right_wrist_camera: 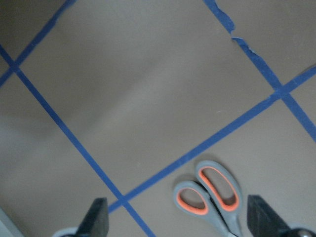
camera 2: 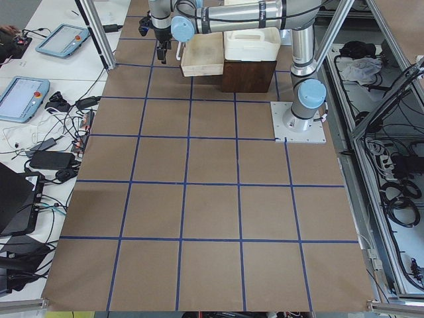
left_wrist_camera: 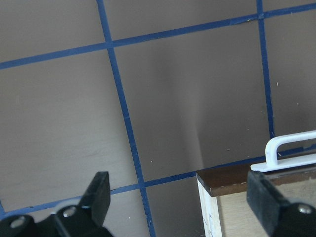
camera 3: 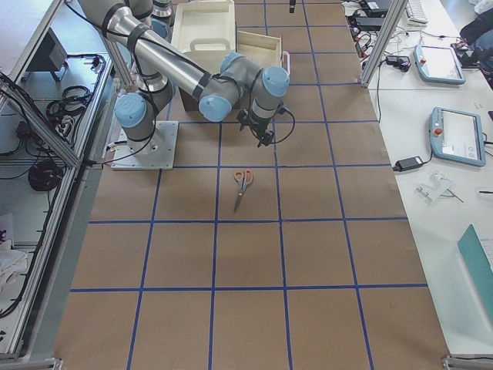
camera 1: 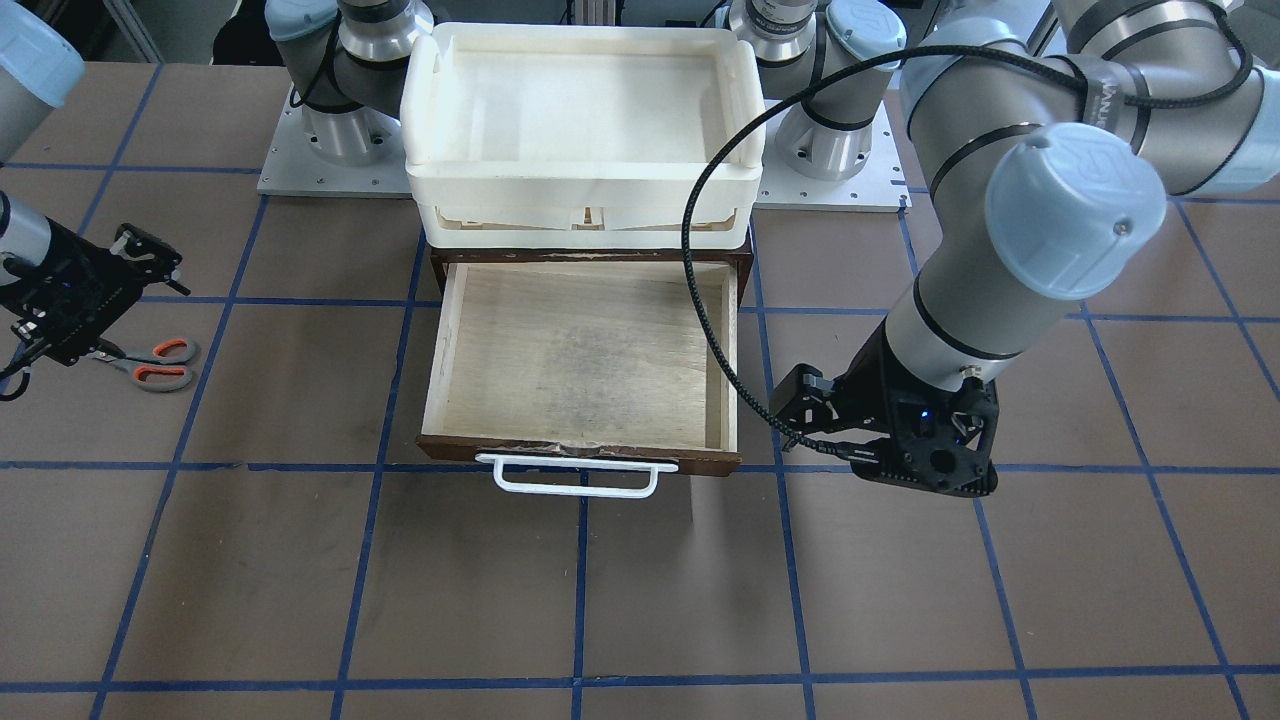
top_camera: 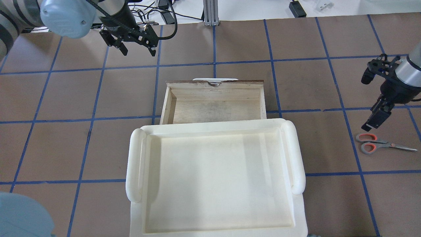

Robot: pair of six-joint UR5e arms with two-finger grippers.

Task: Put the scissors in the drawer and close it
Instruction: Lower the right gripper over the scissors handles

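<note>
Overhead: no writing legible. The drawer [top_camera: 215, 86] is pulled open from under the white tray [top_camera: 133, 164], with its bar handle [top_camera: 215, 79] on the far front. The scissors [top_camera: 378, 144] lie flat on the table [top_camera: 98, 98], well to the right of the drawer and outside it. Loops toward the drawer, blades together pointing away. The right gripper [top_camera: 371, 123] is tilted down with its tip near the loops; contact unclear here. The left gripper [top_camera: 138, 52] is past the drawer's front-left corner, pointing down, fingers spread, nothing between them.

Front-facing: white lettering on a band of the left arm [camera 1: 1000, 290], cut off, unreadable. There is an embossed logo on its blue cap [camera 1: 1075, 210]; can't make it out. The left arm bends down from the elbow to beside the drawer's front corner. The right gripper overlaps the scissors' blade end.

Left side: no text legible. The left arm is stretched along the table, wrist turned down in front of the drawer.

Right side: the right arm [camera 3: 185, 73] is folded at the elbow, wrist straight down. Its gripper sits between drawer and scissors, apart from the scissors.

Left wrist: fingers wide apart, with the drawer's corner and handle end below. Nothing gripped.

Right wrist: fingers wide apart, with the scissor loops on the table between them. Not gripped.
</note>
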